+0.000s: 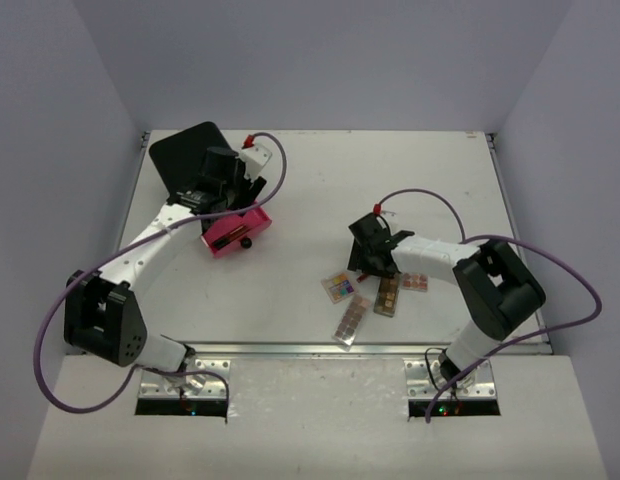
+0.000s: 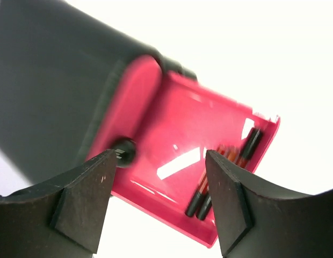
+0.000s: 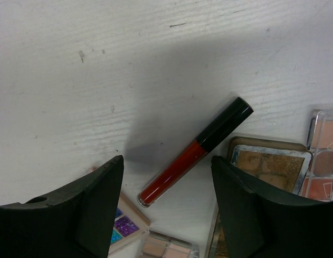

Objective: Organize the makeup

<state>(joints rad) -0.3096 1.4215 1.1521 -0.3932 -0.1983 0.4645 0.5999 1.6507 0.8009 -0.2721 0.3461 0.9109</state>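
Lip gloss (image 3: 193,153): slim glossy tube with a red body and black cap, lying flat and diagonal on the white table (image 1: 320,180).

Right gripper (image 3: 166,161) sits over the lip gloss. Its jaws are spread either side of it, not touching, holding nothing.

- Brown palette (image 3: 268,166) lies just beside the lip gloss cap, with shimmery pans in a clear-edged case.
- Pink-toned palette (image 3: 322,156) lies beyond it.
- Multicolour palette (image 3: 126,223) is near the lip gloss's red end: square, with glittery blue and purple pans.
- Long palette (image 1: 352,318) is near the lip gloss, on the side towards the arm bases.

Well left of the lip gloss, the left gripper (image 2: 160,161) is also spread and empty. It hangs over the drawer (image 2: 177,134): shiny pink plastic with a round black knob (image 2: 125,151). Dark and reddish sticks (image 2: 204,193) lie inside it. The drawer is pulled out of the matte black box (image 2: 53,80).
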